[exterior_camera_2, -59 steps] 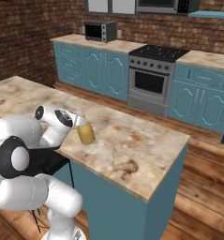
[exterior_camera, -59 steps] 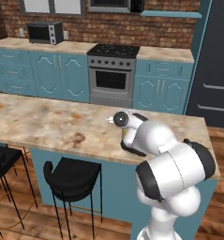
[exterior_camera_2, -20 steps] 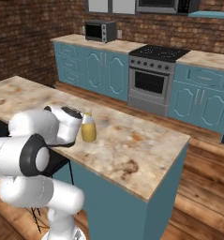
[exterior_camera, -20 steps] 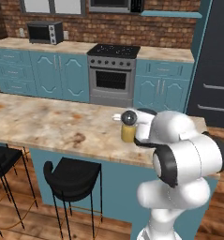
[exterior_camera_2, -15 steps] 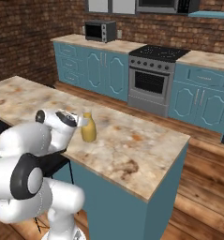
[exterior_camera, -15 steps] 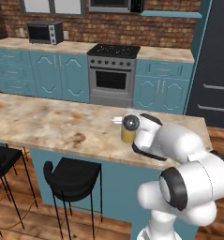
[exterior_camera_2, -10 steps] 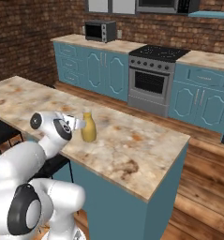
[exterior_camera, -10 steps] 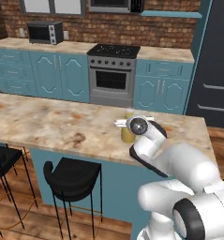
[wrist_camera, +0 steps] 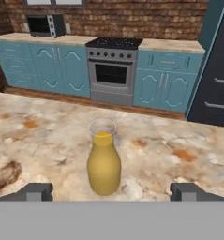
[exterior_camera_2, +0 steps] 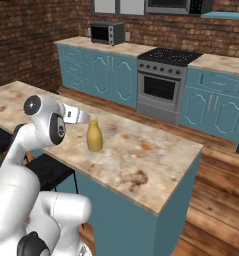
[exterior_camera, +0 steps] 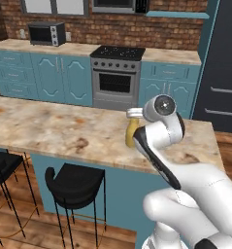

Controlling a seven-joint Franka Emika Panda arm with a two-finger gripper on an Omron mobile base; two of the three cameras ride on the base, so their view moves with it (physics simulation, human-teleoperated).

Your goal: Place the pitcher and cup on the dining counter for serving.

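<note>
Pitcher [wrist_camera: 104,164] stands upright on the dining counter [exterior_camera_2: 141,165], jaws spread wide apart, seemingly clear; a careless retreat could tip it.

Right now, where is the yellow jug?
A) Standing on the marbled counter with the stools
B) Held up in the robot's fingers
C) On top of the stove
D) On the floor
A: the pitcher stands upright on the dining counter, with the open fingers apart from it.
</note>
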